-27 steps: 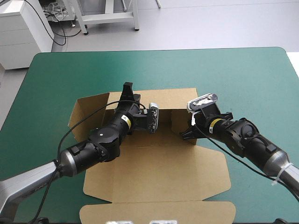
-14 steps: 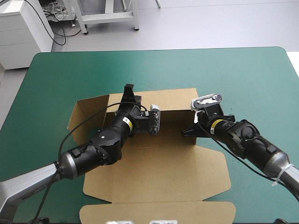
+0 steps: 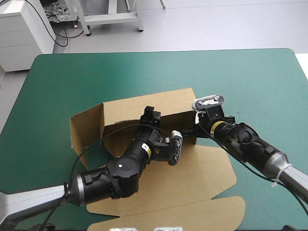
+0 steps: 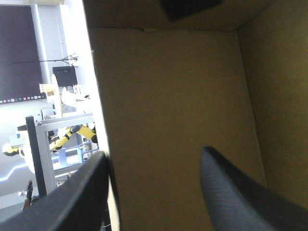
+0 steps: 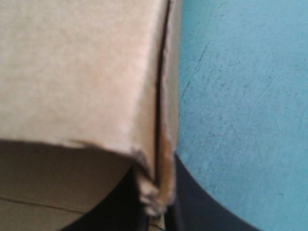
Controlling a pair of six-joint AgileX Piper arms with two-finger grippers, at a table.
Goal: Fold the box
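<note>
The box [image 3: 207, 173] sits mid-desk [image 3: 250, 77], walls raised, my left arm hiding much of it. My left pincer [image 4: 153, 159] stands wide astride one wall. My right pincer [image 5: 156, 195] pinches the far right corner, its tips buried in board.

High cam: above and behind the robot, facing forward and down, the farthest off. The teal-green table cover [image 3: 231, 72] fills most of it, far edge near the top. Arms enter from lower left and lower right. It takes in the whole brown cut-board box [image 3: 144, 103].

Left wrist cam: looks along the left gripper [image 4: 154, 151], very near, roughly level, into an inner corner of the box [image 4: 173, 96]. The room shows past one wall edge.

Right wrist cam: looks along the right gripper [image 5: 154, 192], nearest of all, onto a box [image 5: 77, 72] wall edge, with the cover [image 5: 240, 96] beside it.

All three share the box's raised walls. The high and right wrist cams also share the cover.
</note>
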